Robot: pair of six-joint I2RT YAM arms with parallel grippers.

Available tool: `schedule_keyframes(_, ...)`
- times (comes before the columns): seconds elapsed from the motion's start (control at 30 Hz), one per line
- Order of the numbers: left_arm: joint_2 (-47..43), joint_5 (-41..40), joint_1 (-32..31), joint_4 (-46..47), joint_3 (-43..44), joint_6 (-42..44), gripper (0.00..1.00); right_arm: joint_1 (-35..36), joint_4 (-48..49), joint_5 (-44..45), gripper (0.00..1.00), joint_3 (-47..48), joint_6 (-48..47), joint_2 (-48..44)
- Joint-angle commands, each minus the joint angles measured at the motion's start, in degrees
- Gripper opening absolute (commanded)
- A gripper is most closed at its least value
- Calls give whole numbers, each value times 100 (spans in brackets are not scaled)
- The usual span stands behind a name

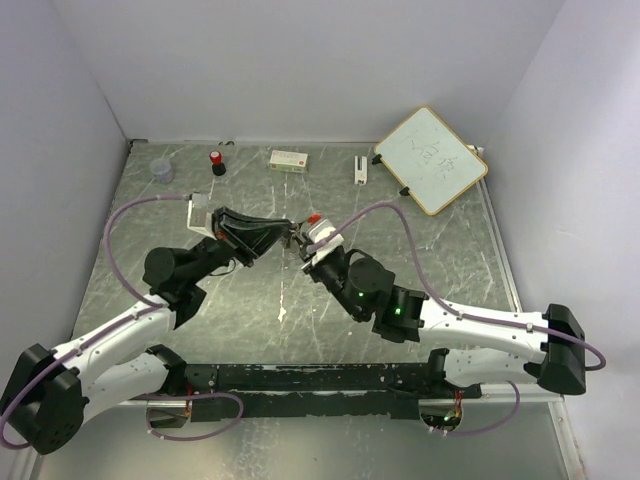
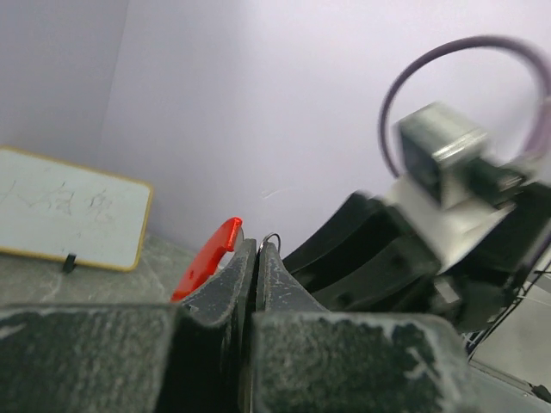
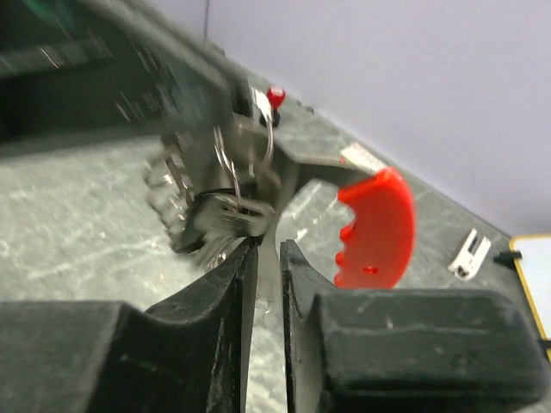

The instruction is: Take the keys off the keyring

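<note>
Above the middle of the marbled table [image 1: 245,330], the two arms are meeting tip to tip. The left gripper [image 2: 256,251] is pressing its fingers tight together, pinching the thin wire of the keyring [image 2: 272,236], a loop of which is poking out past the tips. The keys [image 3: 207,215] are hanging from that ring in a fanned silver bunch, between the two grippers and just beyond the right gripper [image 3: 266,251]. The right gripper's fingers are standing slightly parted, with a narrow slit showing between them. The lower edge of the bunch is sitting right at one fingertip, but the blur is hiding whether it is touching. A red tag [image 3: 376,225] is dangling beside the keys. Along the far edge, a red-capped bottle [image 1: 216,160], a small box [image 1: 289,159] and a whiteboard [image 1: 432,160] are sitting well apart from the arms.
</note>
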Motion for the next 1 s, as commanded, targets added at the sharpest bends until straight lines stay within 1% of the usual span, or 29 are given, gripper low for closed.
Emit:
schedule_keyframes(0.0, -240, 120, -74, 619, 149, -74, 7, 47, -573, 299, 19, 156, -55, 10)
schedule_keyframes(0.07, -184, 102, -70, 673, 124, -65, 7, 75, -569, 260, 21, 176, -75, -90)
schedule_keyframes(0.23, -54, 67, -74, 877, 38, -132, 7, 105, -470, 197, 22, 107, -66, -413)
schedule_keyframes(0.5, -82, -25, -74, 781, -3, 20, 7, 174, -766, 120, 25, 248, 103, -841)
schedule_keyframes(0.97, 122, -39, -74, 940, -55, 23, 7, 212, -557, -395, 25, 388, 335, -1003)
